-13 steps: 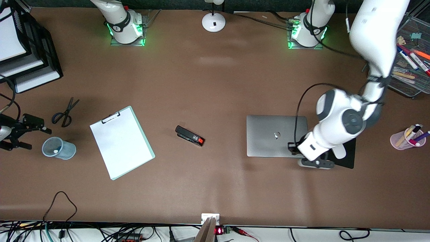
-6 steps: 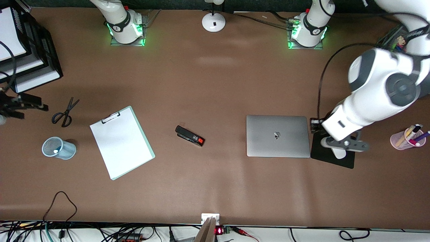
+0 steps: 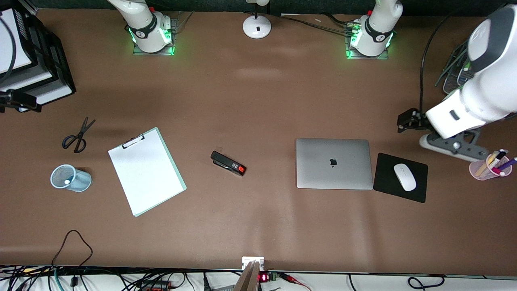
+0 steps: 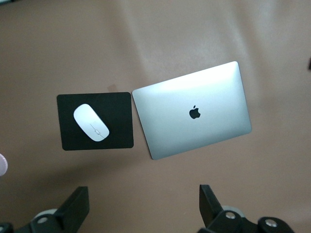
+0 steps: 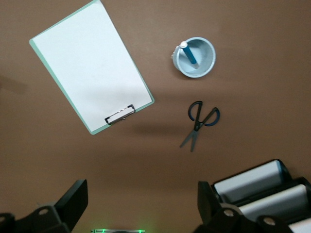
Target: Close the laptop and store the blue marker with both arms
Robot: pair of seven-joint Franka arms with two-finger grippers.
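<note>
The silver-grey laptop [image 3: 333,163] lies closed on the table, apple logo up; it also shows in the left wrist view [image 4: 194,111]. The blue marker [image 5: 188,53] stands in a light-blue mesh cup [image 3: 70,178] near the right arm's end of the table. My left gripper [image 3: 407,120] is open and empty, up in the air over bare table beside the laptop; its open jaws show in the left wrist view [image 4: 141,208]. My right gripper [image 3: 18,101] is open and empty, high over the edge of the black paper trays; its open jaws show in the right wrist view [image 5: 141,204].
A black mouse pad [image 3: 387,184] with a white mouse [image 3: 404,177] lies beside the laptop. A pink cup of markers [image 3: 488,166], a stapler [image 3: 228,163], a clipboard [image 3: 145,171], scissors [image 3: 76,135], black paper trays [image 3: 44,68] and a lamp base [image 3: 257,26] are also on the table.
My left gripper has risen from the laptop's edge and swung toward the left arm's end of the table, uncovering the mouse pad. My right gripper has moved from beside the cup toward the trays.
</note>
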